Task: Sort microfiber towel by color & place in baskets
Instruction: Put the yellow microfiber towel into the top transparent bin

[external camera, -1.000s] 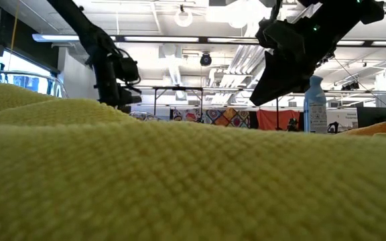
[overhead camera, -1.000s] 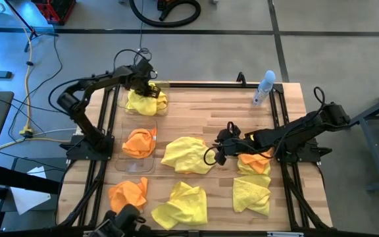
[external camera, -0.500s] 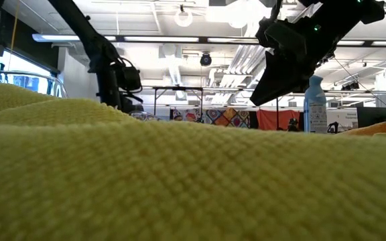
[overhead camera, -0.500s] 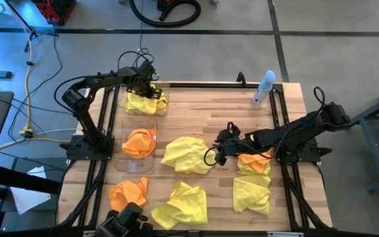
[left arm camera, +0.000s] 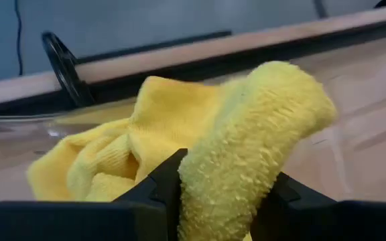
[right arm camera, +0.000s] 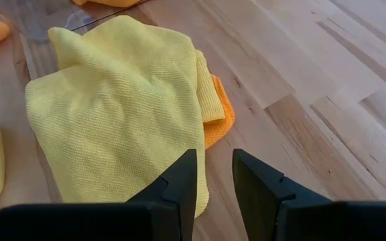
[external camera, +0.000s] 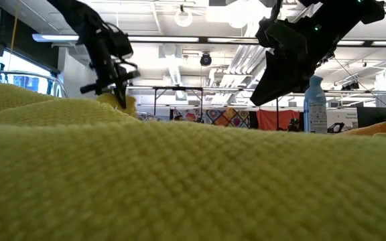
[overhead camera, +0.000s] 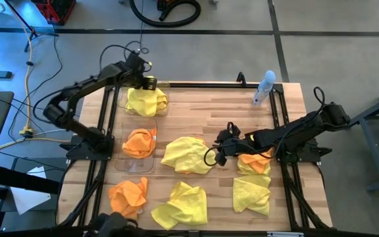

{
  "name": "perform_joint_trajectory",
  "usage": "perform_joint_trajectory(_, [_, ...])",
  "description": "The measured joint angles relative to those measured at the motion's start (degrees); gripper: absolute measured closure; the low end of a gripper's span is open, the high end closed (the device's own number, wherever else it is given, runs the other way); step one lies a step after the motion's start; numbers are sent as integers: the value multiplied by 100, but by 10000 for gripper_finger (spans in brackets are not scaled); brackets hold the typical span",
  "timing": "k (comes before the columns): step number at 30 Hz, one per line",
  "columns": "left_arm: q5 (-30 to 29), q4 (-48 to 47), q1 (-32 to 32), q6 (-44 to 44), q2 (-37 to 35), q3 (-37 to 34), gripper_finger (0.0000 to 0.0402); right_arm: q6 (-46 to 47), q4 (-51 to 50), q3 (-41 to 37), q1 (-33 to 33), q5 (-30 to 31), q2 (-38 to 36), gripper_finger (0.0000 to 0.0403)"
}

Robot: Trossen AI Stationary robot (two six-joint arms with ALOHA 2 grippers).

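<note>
My left gripper (overhead camera: 149, 83) hovers over the far clear basket (overhead camera: 123, 99) at the table's far left and grips a yellow towel (left arm camera: 246, 134). More yellow cloth (overhead camera: 145, 103) lies in that basket. The near basket (overhead camera: 137, 164) holds an orange towel (overhead camera: 139, 141). My right gripper (overhead camera: 214, 153) hangs above the table's middle, beside a loose yellow towel (overhead camera: 186, 155), its fingers a narrow gap apart and touching nothing. Other yellow towels (overhead camera: 181, 204) (overhead camera: 251, 194) and orange ones (overhead camera: 128, 192) (overhead camera: 255, 161) lie on the wood. My left gripper pinches a thick fold of the yellow towel (left arm camera: 210, 191) between its two fingers, coming from above. The fold bulges out past the fingertips (external camera: 127, 102). The rest of the cloth (left arm camera: 112, 161) trails down into the far basket.
A slim clear spray bottle (overhead camera: 263, 89) stands near the far right corner. A black rail (overhead camera: 202, 84) runs along the table's far edge. In the low view a yellow towel (external camera: 179, 174) fills the foreground. Bare wood shows between the far basket and the bottle.
My left gripper has risen out of the far basket and drawn a little toward the far edge, its arm swinging out to the left. It has gone from fully shut to part open, gripping the yellow towel, whose pinched fold now shows lifted below the fingers in the low view.
</note>
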Motion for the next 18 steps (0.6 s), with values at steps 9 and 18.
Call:
perform_joint_trajectory(9, [-48, -683, -193, -224, -481, 1, 290, -60, 1, 0, 0, -19, 0, 314])
perform_joint_trajectory(18, [-298, -742, -370, -751, 98, -559, 309, -46, 1, 0, 0, -19, 0, 314])
